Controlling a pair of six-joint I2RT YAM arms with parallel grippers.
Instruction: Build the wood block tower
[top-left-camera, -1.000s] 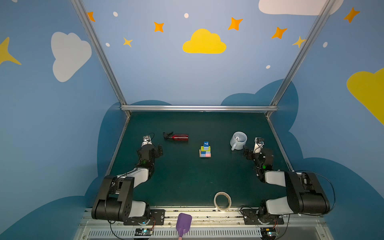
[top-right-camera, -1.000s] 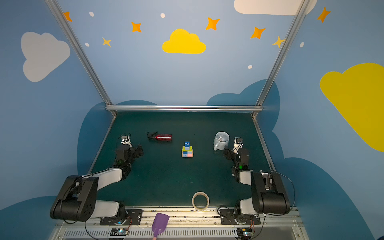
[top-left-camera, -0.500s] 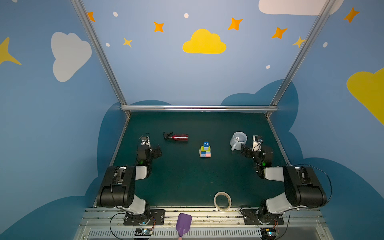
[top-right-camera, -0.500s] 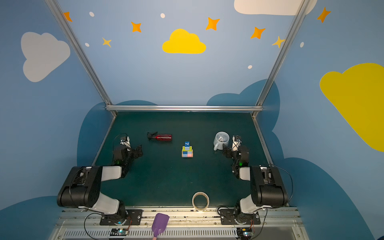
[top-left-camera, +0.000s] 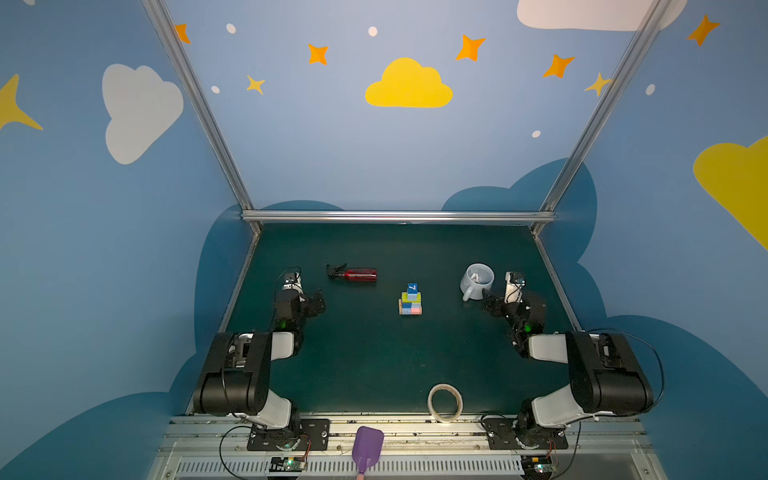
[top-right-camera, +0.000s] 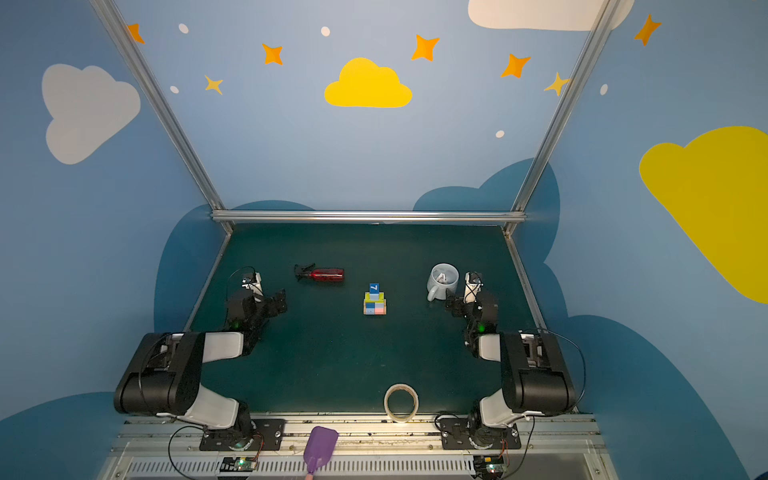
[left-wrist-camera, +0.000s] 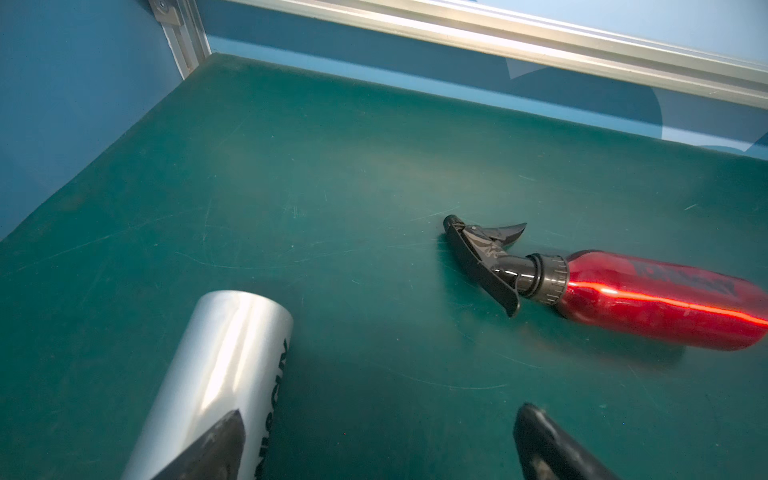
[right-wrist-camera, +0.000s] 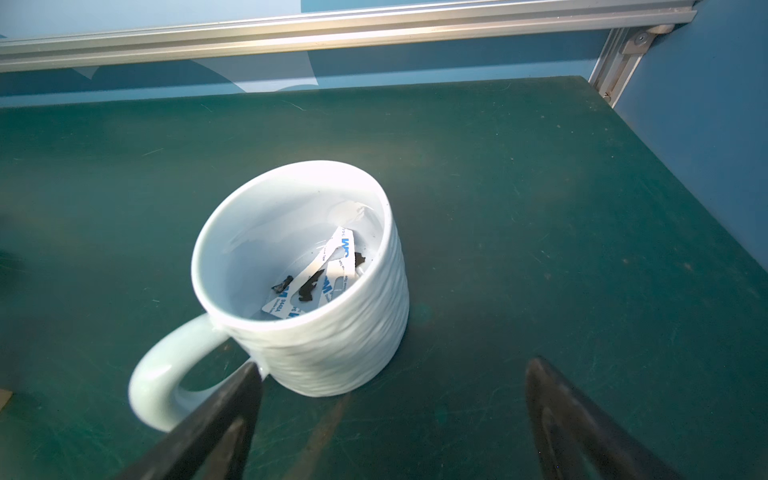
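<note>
The wood block tower (top-left-camera: 410, 300) (top-right-camera: 374, 300) stands mid-table in both top views. Its base is an orange, pink and blue layer, with a yellow-green block and a light-blue block above. A blue cube marked with a white "7" sits on top. My left gripper (top-left-camera: 316, 300) (top-right-camera: 282, 301) (left-wrist-camera: 374, 440) hovers low at the left, far from the tower, open and empty. My right gripper (top-left-camera: 488, 302) (top-right-camera: 451, 305) (right-wrist-camera: 395, 415) is at the right, open and empty, with one finger (right-wrist-camera: 232, 411) close to a mug's handle.
A red spray bottle (top-left-camera: 353, 274) (top-right-camera: 322, 274) (left-wrist-camera: 644, 299) lies left of the tower. The white mug (top-left-camera: 478, 278) (top-right-camera: 444, 278) (right-wrist-camera: 332, 345) holds paper scraps. A tape roll (top-left-camera: 444, 402) (top-right-camera: 401, 402) lies near the front edge. A silver cylinder (left-wrist-camera: 224, 374) shows beside my left finger.
Both arms have moved only slightly. The grippers stay open near the table's sides. The tower has not moved.
</note>
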